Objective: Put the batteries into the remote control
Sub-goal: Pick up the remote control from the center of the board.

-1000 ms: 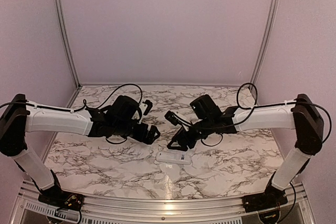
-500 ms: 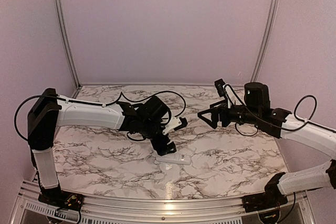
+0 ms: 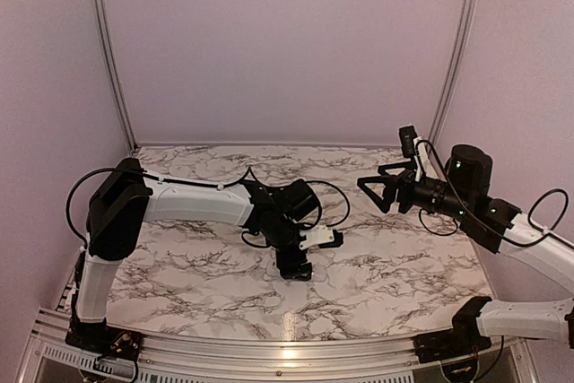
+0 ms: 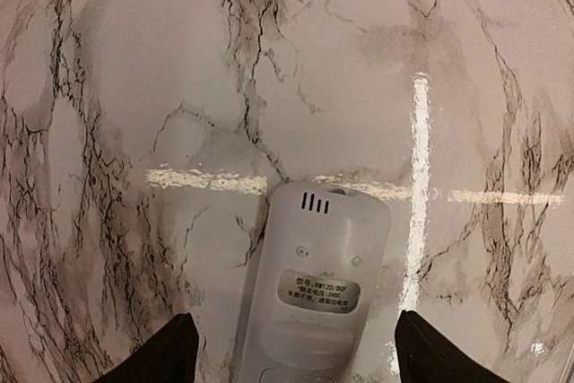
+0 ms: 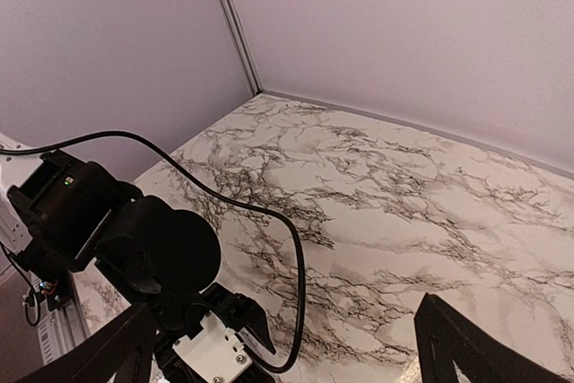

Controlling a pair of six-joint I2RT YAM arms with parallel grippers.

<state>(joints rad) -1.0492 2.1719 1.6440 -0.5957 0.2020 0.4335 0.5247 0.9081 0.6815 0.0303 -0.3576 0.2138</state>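
Straddling the remote control (image 4: 309, 311), left fingers (image 4: 166, 352) parted; right fingers (image 5: 466, 347) wide, empty.

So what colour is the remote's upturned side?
White remote control, with a small grey label; best in the left wrist view.

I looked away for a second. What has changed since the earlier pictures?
The right gripper pulled away from the remote control, up and toward its own side, fingers open. The left gripper swung in and came down over the remote control; its open fingers straddle it without gripping. The remote control seems to lie where it was.
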